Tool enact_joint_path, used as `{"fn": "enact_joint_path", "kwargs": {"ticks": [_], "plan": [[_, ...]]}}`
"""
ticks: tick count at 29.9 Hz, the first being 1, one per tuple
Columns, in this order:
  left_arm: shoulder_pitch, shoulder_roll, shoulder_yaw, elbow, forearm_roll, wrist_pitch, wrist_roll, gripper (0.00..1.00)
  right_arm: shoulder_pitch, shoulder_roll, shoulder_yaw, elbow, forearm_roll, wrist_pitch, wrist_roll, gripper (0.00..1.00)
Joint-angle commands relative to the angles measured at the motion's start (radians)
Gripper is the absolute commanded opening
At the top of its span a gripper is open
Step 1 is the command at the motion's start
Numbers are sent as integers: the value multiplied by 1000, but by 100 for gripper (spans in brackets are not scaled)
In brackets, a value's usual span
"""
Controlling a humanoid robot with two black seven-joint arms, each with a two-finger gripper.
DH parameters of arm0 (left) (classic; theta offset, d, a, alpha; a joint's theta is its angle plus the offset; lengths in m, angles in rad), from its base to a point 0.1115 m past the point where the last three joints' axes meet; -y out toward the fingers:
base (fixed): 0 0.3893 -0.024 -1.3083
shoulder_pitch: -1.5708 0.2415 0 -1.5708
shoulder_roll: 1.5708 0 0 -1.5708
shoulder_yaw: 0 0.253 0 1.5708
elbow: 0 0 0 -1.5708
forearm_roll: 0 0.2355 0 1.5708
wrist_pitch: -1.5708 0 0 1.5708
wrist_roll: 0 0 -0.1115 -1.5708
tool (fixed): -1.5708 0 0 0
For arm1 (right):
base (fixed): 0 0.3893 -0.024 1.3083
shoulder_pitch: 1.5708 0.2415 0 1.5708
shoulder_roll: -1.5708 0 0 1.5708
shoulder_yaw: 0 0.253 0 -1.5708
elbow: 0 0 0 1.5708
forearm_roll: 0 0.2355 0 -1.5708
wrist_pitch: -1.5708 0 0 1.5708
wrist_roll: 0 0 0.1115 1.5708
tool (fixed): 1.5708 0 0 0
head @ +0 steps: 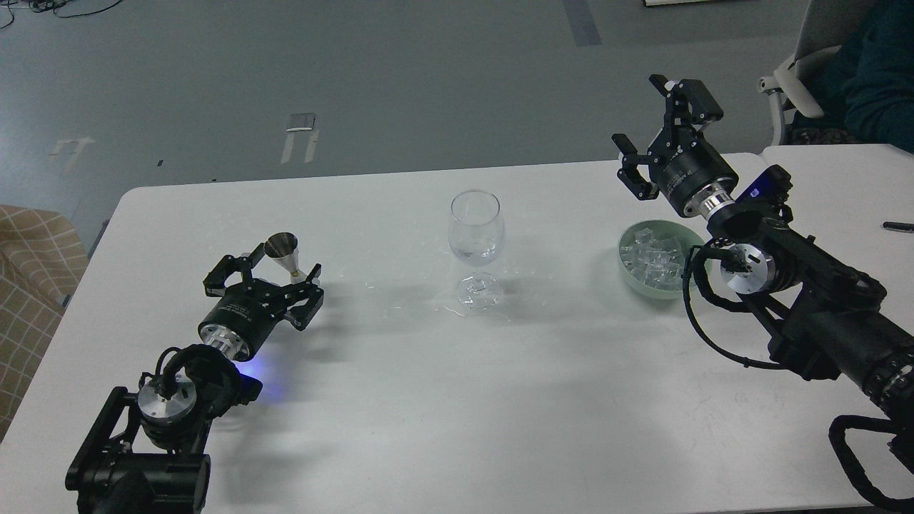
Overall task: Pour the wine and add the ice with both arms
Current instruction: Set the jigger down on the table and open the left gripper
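A clear stemmed glass point(476, 227) stands at the table's middle with a little clear wine point(474, 251) in its bowl. A small metal measuring cup point(283, 251) stands upright on the table at the left. My left gripper point(264, 275) is open, its fingers spread on either side of the cup and not touching it. A pale green bowl point(628, 275) at the right holds a heap of clear ice cubes point(651, 257). My right gripper point(639, 113) is open and empty, raised above and behind the bowl.
The white table point(428, 400) has wet spots around the glass's foot. A second table with a black pen point(898, 226) adjoins at the right. A chair and a seated person point(878, 64) are at the top right. A checked seat point(28, 285) is at the left.
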Motion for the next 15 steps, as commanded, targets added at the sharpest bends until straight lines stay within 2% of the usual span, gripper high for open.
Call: {"fn": "enact_joint_path", "kwargs": {"ticks": [1,7,15], "plan": [[13,13,2,-10,0,-13,23,98,2,-2,0,0,0,-1,0,100],[84,56,-10,-20,-1,-110,95,98,0,-2,0,0,0,-1,0,100],[171,120,-12,-75,-1,-130,92,98,0,-5,-2,3,0,-1,0,100]]}}
